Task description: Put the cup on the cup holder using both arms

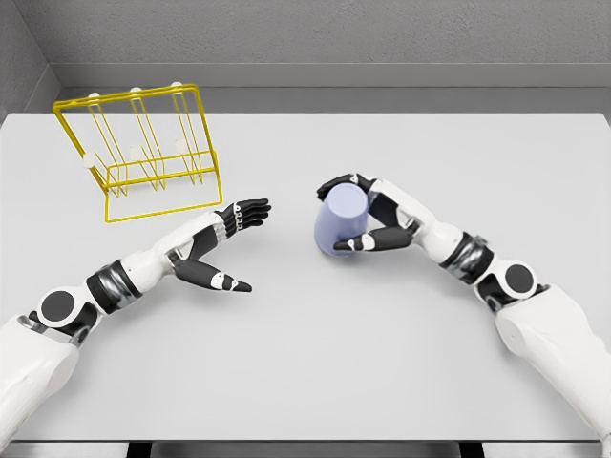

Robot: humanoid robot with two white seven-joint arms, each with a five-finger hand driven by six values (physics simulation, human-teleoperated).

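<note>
- Gripping the cup [342, 221], the right hand [374, 218] has its dark fingers [336, 185] wrapped over the far side and its thumb pressed against the near side, so the cup is clasped between them.
- The cup is pale lavender blue, tilted with its closed end toward the viewer and slightly to the right, right of the bench [315, 382] centre; whether it touches the surface or is lifted just off it cannot be told.
- The right arm comes in from the lower right corner, forearm angled up and left toward the cup.
- The left hand [221, 243] hovers palm sideways with its fingers [250, 210] extended and loose, thumb pointing down to the right, holding nothing.
- That hand lies between the cup and the cup holder [143, 153], apart from both.
- The cup holder is a yellow wire rack with white-tipped pegs, standing at the far left of the bench, well apart from the cup.
</note>
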